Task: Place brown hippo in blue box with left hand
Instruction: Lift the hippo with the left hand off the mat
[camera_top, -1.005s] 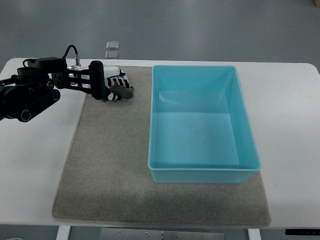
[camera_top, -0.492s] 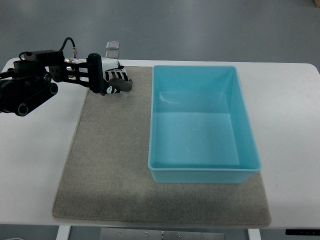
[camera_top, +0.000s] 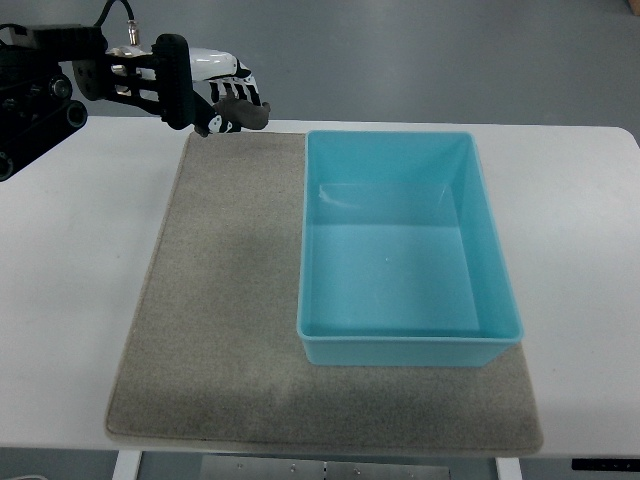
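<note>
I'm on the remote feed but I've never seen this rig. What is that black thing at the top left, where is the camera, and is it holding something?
There is one camera, looking steeply down from the robot's own side. The black jointed machinery is the robot's left arm, ending in the left hand, whose fingers are curled around a small dark toy, the brown hippo. The hand is at the far left corner of the grey mat that lies on the white table. The blue box sits on the mat's right side with nothing in it. No right arm shows.

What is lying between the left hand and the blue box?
Nothing: in the top view, only bare mat separates the left hand, holding the brown hippo, from the blue box.
</note>
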